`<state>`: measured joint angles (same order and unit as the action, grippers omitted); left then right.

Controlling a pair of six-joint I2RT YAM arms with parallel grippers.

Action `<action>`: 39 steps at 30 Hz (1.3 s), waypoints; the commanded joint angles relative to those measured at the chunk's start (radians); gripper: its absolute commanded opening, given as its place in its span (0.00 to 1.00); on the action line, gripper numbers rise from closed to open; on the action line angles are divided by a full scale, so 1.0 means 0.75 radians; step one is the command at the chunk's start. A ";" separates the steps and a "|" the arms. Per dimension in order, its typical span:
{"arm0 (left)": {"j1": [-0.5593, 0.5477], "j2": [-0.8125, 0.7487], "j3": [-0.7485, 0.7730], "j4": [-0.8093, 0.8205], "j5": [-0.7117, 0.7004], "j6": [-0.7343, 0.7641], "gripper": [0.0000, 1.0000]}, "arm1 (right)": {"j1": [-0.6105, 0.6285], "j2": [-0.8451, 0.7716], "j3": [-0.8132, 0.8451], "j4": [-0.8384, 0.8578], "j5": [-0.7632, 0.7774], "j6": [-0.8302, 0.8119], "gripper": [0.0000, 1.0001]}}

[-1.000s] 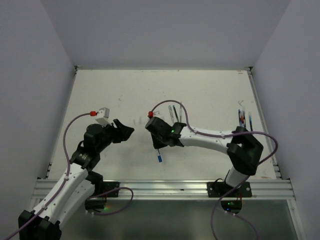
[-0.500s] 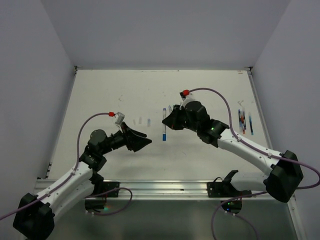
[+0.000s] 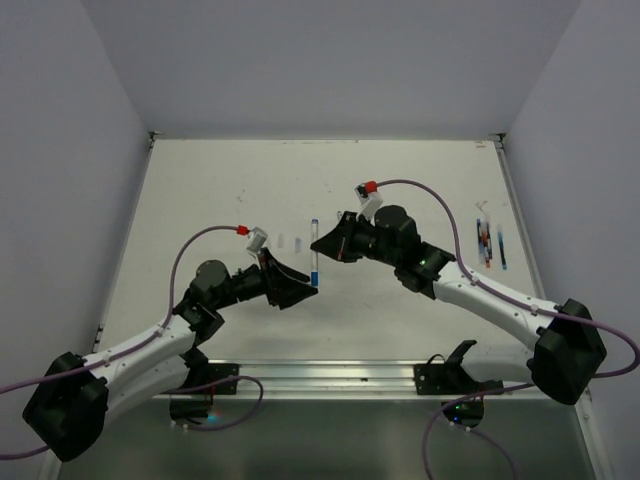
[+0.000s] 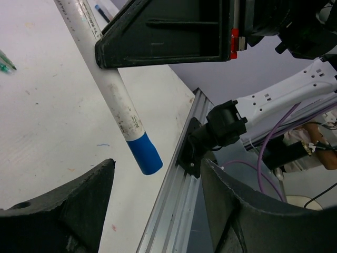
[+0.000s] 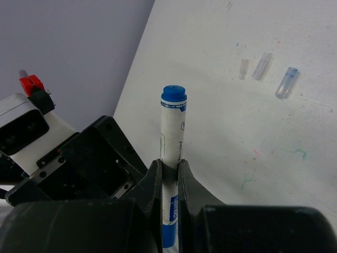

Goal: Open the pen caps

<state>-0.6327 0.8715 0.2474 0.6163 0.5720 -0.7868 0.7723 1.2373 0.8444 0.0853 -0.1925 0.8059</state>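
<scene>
The task is somewhere in its middle, as I judge it. Three loose pen caps (image 5: 261, 66) lie on the table (image 3: 420, 180), two clear ones and one with a bluish tint, so some pens seem to be opened already. The right gripper (image 5: 169, 166) is closed tightly on the barrel of a white pen (image 4: 118, 95) and holds it in the air over the middle of the table, between the two arms. The blue cap (image 4: 145, 155) of this pen is on its end and points toward the left gripper (image 4: 156, 179). That gripper stands wide open with nothing in it. The cap is just in front of its fingers (image 4: 63, 211) and apart from both of them. What is left for this pen is to close on the cap and pull it off. A small group of pens (image 3: 489, 240) lies near the right edge of the table, well apart. I cannot tell if they have their caps, they are too small.
</scene>
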 commanded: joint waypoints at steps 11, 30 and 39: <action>-0.038 0.114 0.057 0.152 -0.037 -0.057 0.59 | 0.001 0.015 -0.038 0.199 -0.091 0.079 0.00; -0.040 0.139 0.098 -0.151 -0.233 0.014 0.00 | 0.001 -0.007 -0.052 0.130 0.119 0.061 0.00; -0.208 0.033 0.316 -1.016 -1.212 0.069 0.00 | 0.001 -0.003 0.064 -0.336 0.671 0.206 0.00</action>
<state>-0.7902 0.9386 0.4385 0.1726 0.0811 -0.7403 0.7925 1.2442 0.8276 0.0105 0.0654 0.9665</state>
